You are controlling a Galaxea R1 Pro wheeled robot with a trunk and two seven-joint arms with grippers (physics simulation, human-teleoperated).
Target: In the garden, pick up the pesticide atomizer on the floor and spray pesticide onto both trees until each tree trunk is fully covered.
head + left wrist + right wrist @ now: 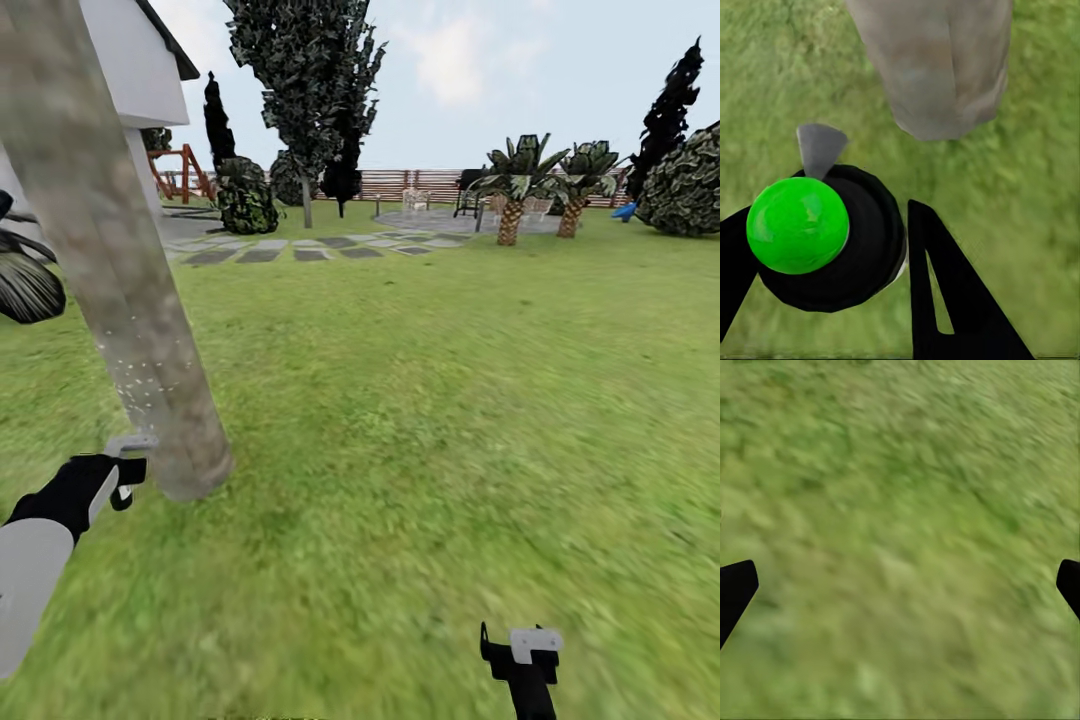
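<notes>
Right end effector (520, 640) at 5 o'clock low in head view, over bare lawn (450, 420); right wrist view has its fingertips (735, 589) wide apart, nothing between, released. Left end effector (125, 470) at 8 o'clock, clenched on the pesticide atomizer (832, 240): black body, green cap, grey nozzle (819, 146) aimed at the tree trunk (110, 270). Trunk base sits just beyond the nozzle, close but apart. Pesticide (145, 385) shows as pale specks on the lower trunk, just above the nozzle. Farther out at 12 o'clock: second tree (305, 90), stepping stones, palms, slat fence (420, 183).
</notes>
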